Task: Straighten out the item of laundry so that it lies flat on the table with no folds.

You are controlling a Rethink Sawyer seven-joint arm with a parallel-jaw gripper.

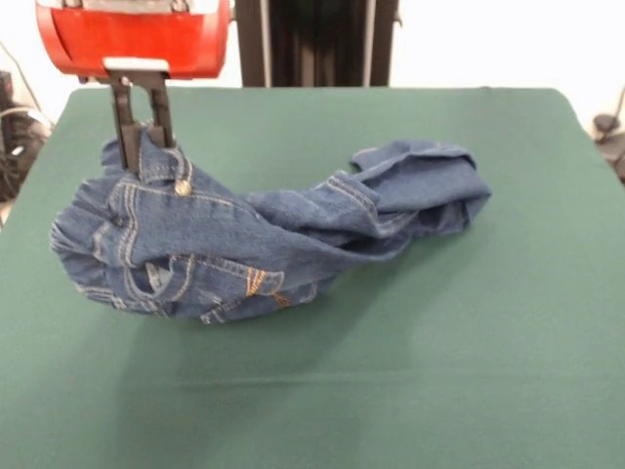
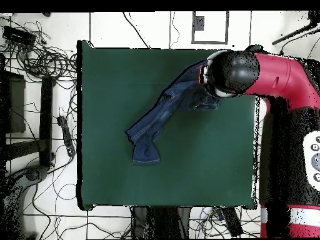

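The blue denim jeans [image 1: 244, 234] lie crumpled on the dark green table [image 1: 410, 371], waistband end at the left, legs bunched toward the right. My gripper [image 1: 143, 137] comes down from the red arm head at the upper left and is shut on the jeans' waistband near the brass button [image 1: 183, 187], lifting that edge above the table. In the overhead view the jeans [image 2: 159, 119] stretch from under the arm's head [image 2: 231, 72] down to a folded leg end [image 2: 145, 153]. The gripper itself is hidden there under the arm.
The red and black arm [image 2: 284, 81] reaches over the table's right edge in the overhead view. Cables and stands [image 2: 37, 56] lie on the floor past the left edge. Bare green table surrounds the jeans.
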